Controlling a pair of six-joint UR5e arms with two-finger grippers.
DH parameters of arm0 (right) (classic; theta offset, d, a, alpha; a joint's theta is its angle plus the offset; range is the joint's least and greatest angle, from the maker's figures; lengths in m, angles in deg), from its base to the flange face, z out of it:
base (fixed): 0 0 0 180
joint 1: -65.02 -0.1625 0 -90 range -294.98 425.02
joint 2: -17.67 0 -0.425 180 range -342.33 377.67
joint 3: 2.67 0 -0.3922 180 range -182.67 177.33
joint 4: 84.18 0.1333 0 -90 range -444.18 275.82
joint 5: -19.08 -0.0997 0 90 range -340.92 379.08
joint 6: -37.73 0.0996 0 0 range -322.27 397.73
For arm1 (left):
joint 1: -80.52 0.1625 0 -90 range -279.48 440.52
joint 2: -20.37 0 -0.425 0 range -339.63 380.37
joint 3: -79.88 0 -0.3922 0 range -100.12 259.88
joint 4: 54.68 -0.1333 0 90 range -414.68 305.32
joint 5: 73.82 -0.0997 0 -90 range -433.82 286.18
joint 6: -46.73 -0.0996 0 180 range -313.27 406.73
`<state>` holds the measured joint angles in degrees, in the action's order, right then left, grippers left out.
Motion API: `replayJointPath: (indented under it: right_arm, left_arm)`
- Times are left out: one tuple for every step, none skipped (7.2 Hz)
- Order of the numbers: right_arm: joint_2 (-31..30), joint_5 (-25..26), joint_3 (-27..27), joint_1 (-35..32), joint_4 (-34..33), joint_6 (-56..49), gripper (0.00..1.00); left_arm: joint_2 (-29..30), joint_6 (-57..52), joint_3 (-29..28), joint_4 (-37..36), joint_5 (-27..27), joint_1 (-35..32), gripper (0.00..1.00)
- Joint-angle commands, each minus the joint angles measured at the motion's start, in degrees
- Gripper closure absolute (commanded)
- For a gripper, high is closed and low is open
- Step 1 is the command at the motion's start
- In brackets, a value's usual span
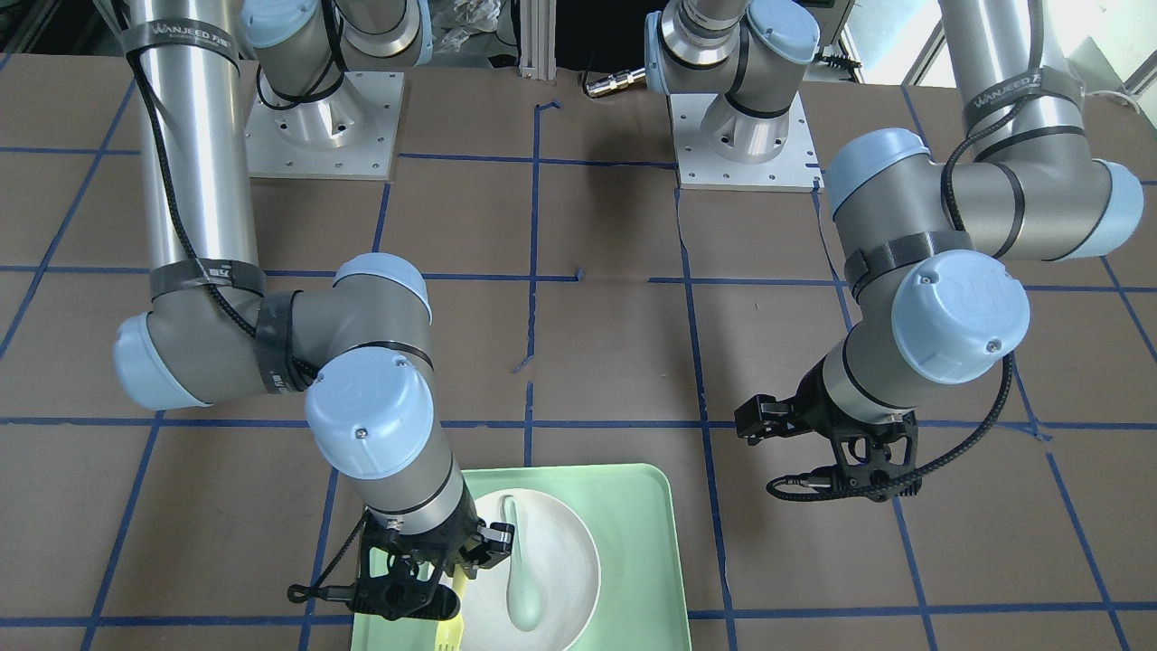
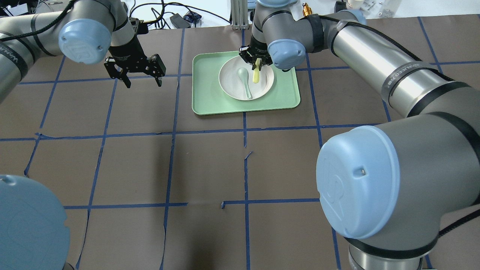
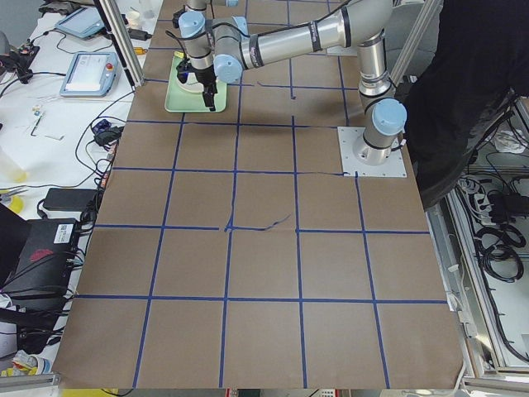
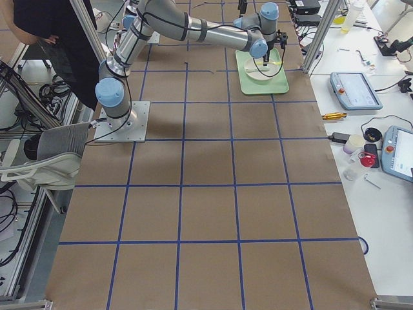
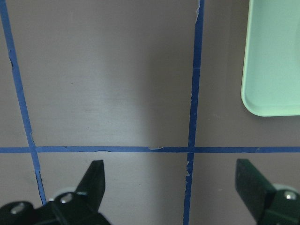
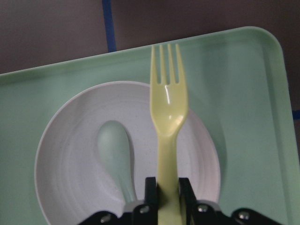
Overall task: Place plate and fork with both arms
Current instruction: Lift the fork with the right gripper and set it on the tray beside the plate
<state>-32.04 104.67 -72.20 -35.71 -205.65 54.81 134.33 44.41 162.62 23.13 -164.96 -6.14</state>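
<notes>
The white plate (image 2: 232, 80) lies in the mint-green tray (image 2: 210, 90), with a pale grey-green spoon (image 2: 245, 80) in it. My right gripper (image 2: 257, 62) is shut on the handle of the yellow fork (image 2: 256, 75) and holds it over the plate's right half. In the right wrist view the fork (image 6: 168, 122) points its tines past the plate (image 6: 70, 154) rim, over the tray (image 6: 243, 93). My left gripper (image 2: 138, 80) is open and empty, above the table to the left of the tray. Its fingers (image 5: 93, 178) stand wide apart in the left wrist view.
Brown table paper carries a grid of blue tape lines. The tray's corner (image 5: 272, 70) shows at the right of the left wrist view. The arm bases (image 1: 325, 122) stand at the robot's side of the table. Cables and devices lie past the far edge.
</notes>
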Motion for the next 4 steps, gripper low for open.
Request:
replayJointPath:
  right_arm:
    - [-0.48, -0.41, -4.01, 2.9, 0.01, -7.54, 1.0]
    - [-0.13, -0.94, -5.6, 3.96, 0.01, -9.85, 1.0]
    - [0.3, -0.95, -5.96, 4.31, -0.08, -11.26, 1.0]
    - [1.53, -0.69, -5.97, 4.32, -0.08, -11.71, 1.0]
  left_arm:
    - [-0.05, 0.12, 0.05, -0.55, 0.0, -0.09, 0.0]
    - [-0.14, 0.38, 0.14, -0.55, 0.0, -0.18, 0.0]
    - [-0.22, 0.38, 0.14, -0.55, 0.0, -0.26, 0.0]
    - [-0.4, 0.38, 0.14, -0.55, 0.0, -0.26, 0.0]
